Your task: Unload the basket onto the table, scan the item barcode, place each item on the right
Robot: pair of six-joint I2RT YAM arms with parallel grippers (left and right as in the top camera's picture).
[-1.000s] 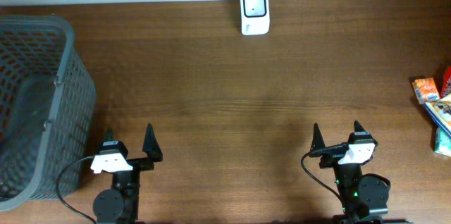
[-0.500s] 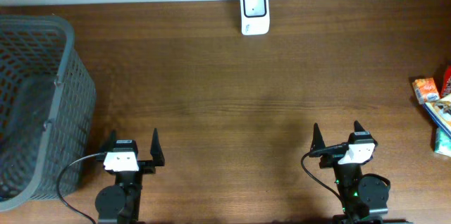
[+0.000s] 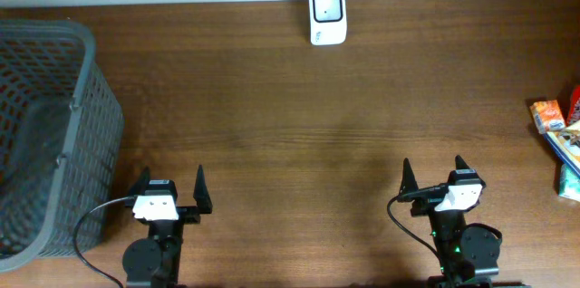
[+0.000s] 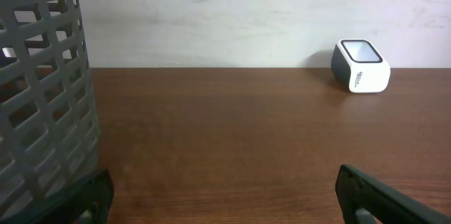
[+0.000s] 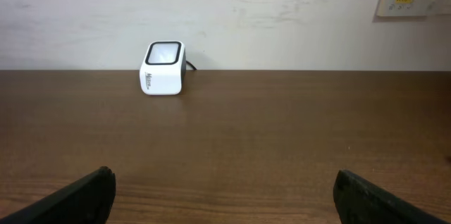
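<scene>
The packets [image 3: 546, 116] lie at the table's [image 3: 290, 125] right edge, off to the right of the nearer right gripper [image 3: 432, 167], which, like the left gripper [image 3: 172, 176], gapes wide and empty.

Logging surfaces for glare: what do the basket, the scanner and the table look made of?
Basket: likely grey matte plastic, moulded lattice walls. Barcode scanner: likely smooth white plastic shell, dark-rimmed window. Table: brown wood or wood-look laminate, grain streaks, low sheen.
</scene>
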